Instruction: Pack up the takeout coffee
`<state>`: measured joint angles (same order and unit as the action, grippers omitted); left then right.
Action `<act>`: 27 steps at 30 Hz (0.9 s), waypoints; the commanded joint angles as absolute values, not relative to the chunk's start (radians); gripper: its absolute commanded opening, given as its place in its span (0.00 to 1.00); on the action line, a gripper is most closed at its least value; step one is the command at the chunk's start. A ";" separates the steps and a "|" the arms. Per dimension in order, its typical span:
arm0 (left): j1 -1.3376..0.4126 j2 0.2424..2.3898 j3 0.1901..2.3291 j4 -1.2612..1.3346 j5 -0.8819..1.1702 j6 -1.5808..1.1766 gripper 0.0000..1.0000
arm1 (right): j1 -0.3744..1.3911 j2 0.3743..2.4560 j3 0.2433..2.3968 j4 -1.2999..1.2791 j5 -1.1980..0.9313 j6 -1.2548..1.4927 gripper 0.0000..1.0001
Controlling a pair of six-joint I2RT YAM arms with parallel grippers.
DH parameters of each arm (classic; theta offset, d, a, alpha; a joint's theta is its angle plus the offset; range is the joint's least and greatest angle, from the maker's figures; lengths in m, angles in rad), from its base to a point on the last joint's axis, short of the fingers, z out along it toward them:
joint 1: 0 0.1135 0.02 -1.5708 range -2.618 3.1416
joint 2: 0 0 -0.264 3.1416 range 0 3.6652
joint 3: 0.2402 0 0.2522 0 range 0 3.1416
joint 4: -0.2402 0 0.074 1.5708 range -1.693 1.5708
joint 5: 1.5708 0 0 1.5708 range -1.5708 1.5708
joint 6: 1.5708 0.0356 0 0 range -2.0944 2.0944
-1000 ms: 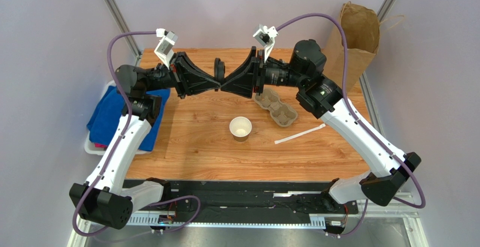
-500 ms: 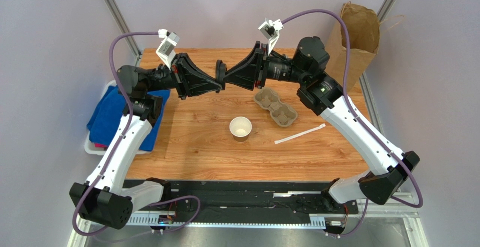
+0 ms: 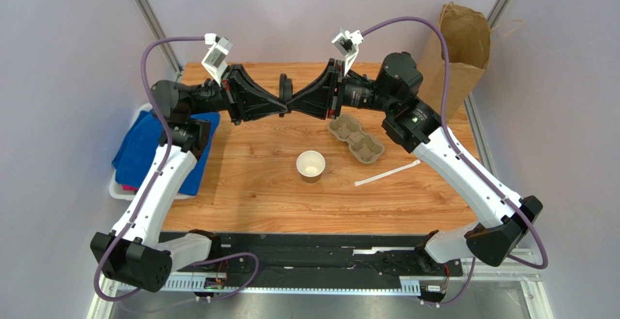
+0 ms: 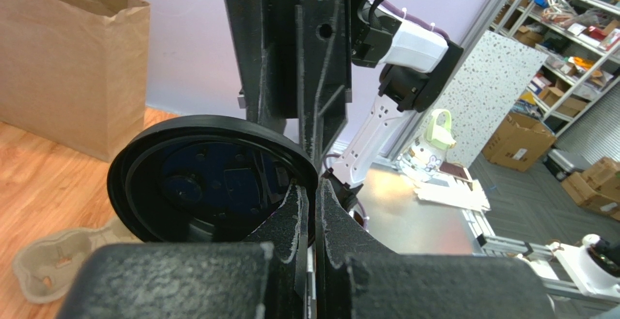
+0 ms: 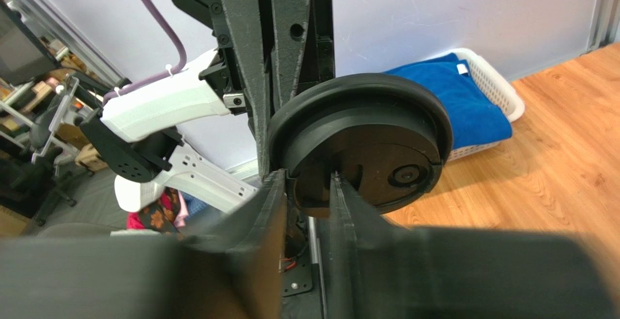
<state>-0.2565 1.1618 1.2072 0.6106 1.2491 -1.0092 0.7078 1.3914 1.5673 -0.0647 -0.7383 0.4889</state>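
**Two arms met at a coffee lid above the far half of the table**

The left gripper (image 4: 314, 210) was pinched narrow on the rim of the black lid (image 4: 211, 181), held on edge in mid-air. The right gripper (image 5: 305, 188) straddled the lid from the other side with a gap between its fingers (whether it pressed on the plastic could not be told). Nearer the bases, the paper cup (image 3: 311, 166) stood upright and uncovered, white inside, mid-way across the wooden table (image 3: 240, 181). A pulp tray (image 3: 356, 137) lay just beyond it to the right, and a thin white stick (image 3: 387, 174) lay further right. A tall paper bag (image 3: 458, 50) stood at the far right corner. A white basket (image 3: 115, 186) of blue cloth (image 3: 142, 148) sat off the left edge.
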 commanded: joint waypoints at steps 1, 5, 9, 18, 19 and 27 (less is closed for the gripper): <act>-0.282 1.160 1.250 0.664 1.244 -1.005 0.01 | 0.716 1.384 1.575 -0.061 -0.707 0.474 0.00; -0.290 1.143 1.218 0.646 1.249 -0.991 0.18 | 0.715 1.385 1.603 -0.075 -0.693 0.448 0.00; -0.265 1.097 1.175 0.422 1.259 -0.852 0.39 | 0.693 1.368 1.626 -0.139 -0.669 0.367 0.00; 0.000 0.988 1.152 -0.291 1.174 -0.438 0.75 | 0.658 1.316 1.623 -0.512 -0.634 -0.055 0.00; 0.030 0.988 1.181 -0.361 1.111 -0.404 0.80 | 0.658 1.327 1.628 -0.608 -0.606 -0.108 0.00; 0.052 1.005 1.165 -0.623 0.677 -0.448 0.96 | 0.846 1.385 1.564 -0.931 -0.234 -0.693 0.00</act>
